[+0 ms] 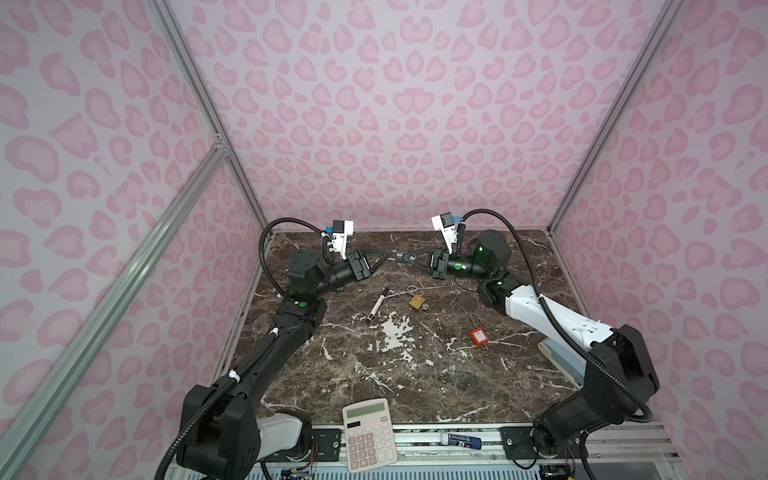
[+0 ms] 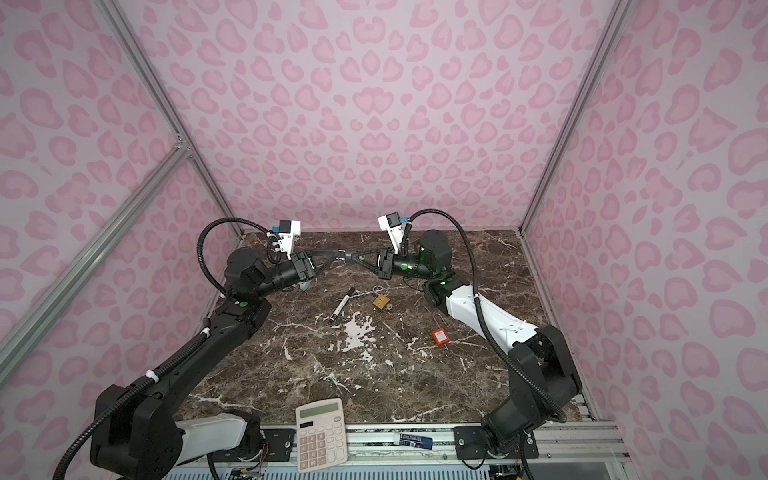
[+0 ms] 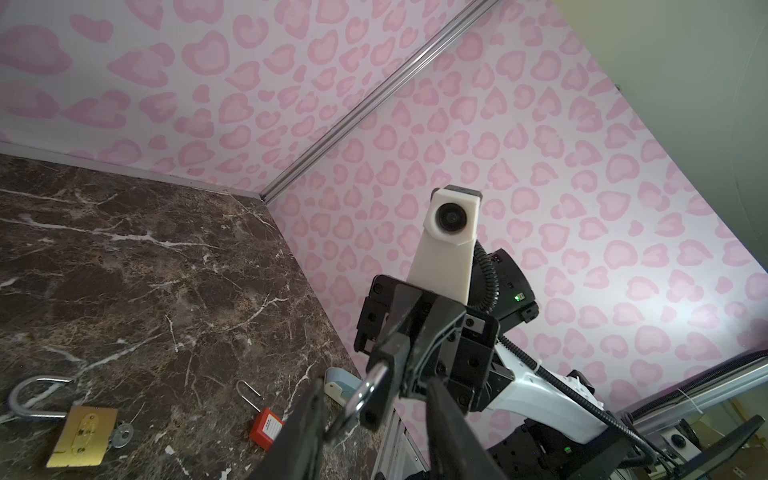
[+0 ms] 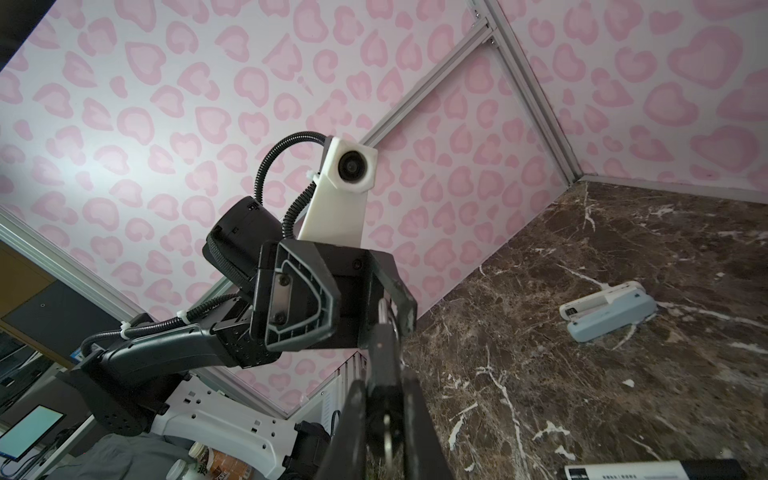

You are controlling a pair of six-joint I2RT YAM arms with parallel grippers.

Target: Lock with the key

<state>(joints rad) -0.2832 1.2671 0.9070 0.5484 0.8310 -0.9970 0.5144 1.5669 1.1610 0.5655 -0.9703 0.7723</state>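
Observation:
High over the back of the table my two grippers meet tip to tip. The right gripper (image 1: 400, 258) (image 4: 384, 332) is shut on a small silver key (image 3: 365, 392), seen edge-on between its fingers. The left gripper (image 1: 390, 254) (image 3: 376, 388) stands open around that key, one finger touching the blade and the other apart from it. Below on the marble lie a brass padlock (image 1: 415, 302) (image 3: 83, 436) with a silver shackle and a small round silver piece against its side. Further right lies a red padlock (image 1: 478, 336) (image 3: 266, 428) with a long thin shackle.
A black-and-white marker (image 1: 378, 305) lies left of the brass padlock. A white calculator (image 1: 369, 434) and a small tube (image 1: 463, 440) sit at the front rail. A pale blue-white device (image 4: 606, 311) lies by the right wall. Pink patterned walls enclose three sides.

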